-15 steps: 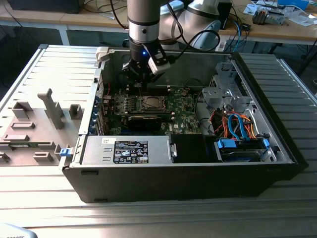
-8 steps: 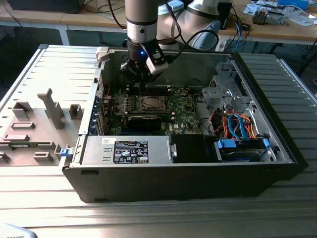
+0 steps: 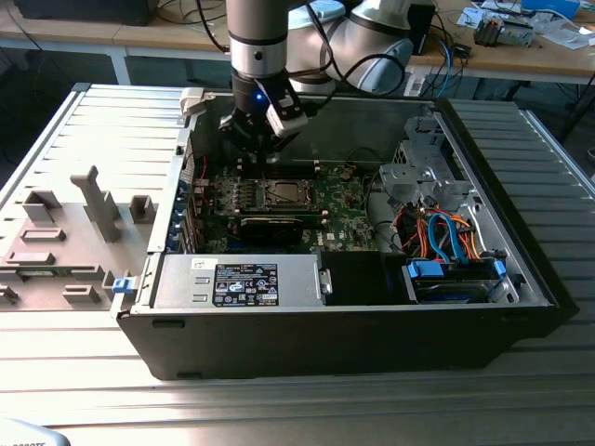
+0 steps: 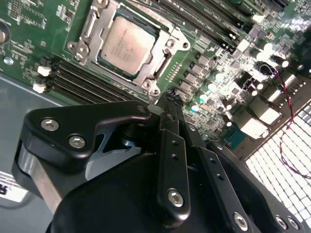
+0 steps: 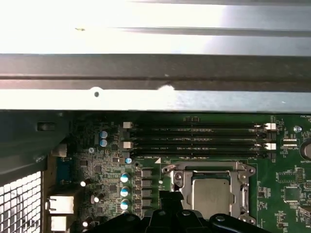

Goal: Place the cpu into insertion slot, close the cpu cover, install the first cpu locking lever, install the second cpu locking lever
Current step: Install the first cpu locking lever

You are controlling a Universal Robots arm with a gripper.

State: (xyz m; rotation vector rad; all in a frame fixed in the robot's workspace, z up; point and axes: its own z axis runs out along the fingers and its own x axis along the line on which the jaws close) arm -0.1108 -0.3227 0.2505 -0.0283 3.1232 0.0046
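Tool (image 4: 167, 99) fingers pressed together, empty, hovering just beside the seated cpu (image 4: 127, 44).

SETTING: you're in a robotics lab or electronics workshop | PROOF: open PC case (image 3: 372, 316) lies on a ribbed metal table (image 3: 279, 409), motherboard (image 3: 279, 209) bared | grey fixture plate (image 3: 65, 242) at the exterior view's left | far wooden benches (image 3: 521, 56) carry cables and loose parts | robot arm (image 3: 260, 37) stands over the case
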